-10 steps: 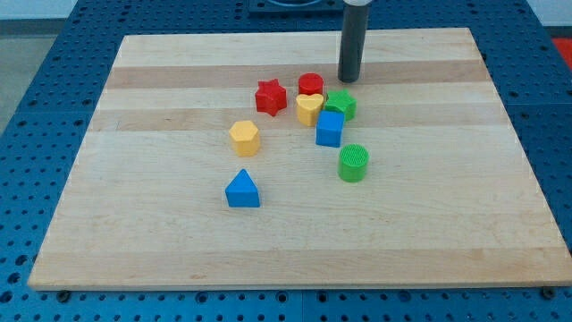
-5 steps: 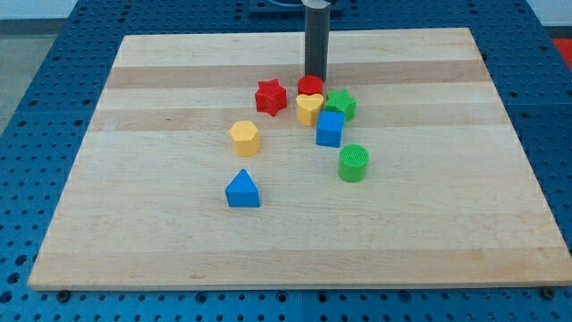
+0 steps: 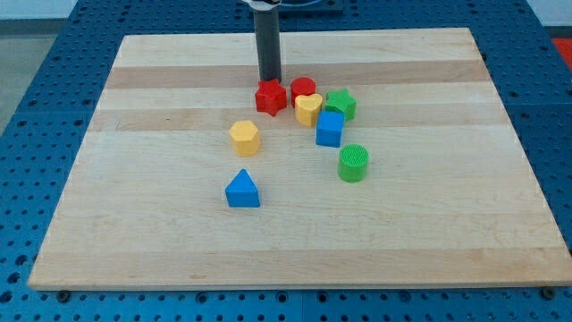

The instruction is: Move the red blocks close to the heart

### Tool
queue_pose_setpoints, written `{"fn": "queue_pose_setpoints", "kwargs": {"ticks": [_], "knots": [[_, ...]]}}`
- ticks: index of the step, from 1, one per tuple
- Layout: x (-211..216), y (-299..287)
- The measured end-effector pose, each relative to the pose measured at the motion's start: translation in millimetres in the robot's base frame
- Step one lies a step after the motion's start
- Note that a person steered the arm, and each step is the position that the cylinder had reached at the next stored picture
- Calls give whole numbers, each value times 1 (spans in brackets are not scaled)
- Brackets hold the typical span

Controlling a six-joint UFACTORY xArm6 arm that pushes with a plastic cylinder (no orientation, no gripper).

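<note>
The yellow heart (image 3: 308, 109) lies near the board's middle, toward the view's top. A red round block (image 3: 303, 88) touches it just above. A red star (image 3: 271, 97) lies a short gap to the heart's left. My tip (image 3: 270, 80) stands right behind the red star, at its top edge, and seems to touch it. The rod rises straight up out of the view's top.
A green star (image 3: 340, 104) and a blue cube (image 3: 330, 129) crowd the heart's right side. A green cylinder (image 3: 354, 163) lies below them. A yellow hexagon (image 3: 244, 137) and a blue triangle (image 3: 242, 189) lie to the lower left on the wooden board (image 3: 134, 233).
My tip has swept left along the top of the cluster, from above the green star to behind the red star. The red round block has shifted slightly left.
</note>
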State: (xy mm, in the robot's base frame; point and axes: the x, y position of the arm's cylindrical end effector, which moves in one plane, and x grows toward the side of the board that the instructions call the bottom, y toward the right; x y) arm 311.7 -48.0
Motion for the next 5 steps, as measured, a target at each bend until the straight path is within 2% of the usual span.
{"fn": "queue_pose_setpoints", "kwargs": {"ticks": [2,5], "knots": [[17,-22],[40,-22]]}}
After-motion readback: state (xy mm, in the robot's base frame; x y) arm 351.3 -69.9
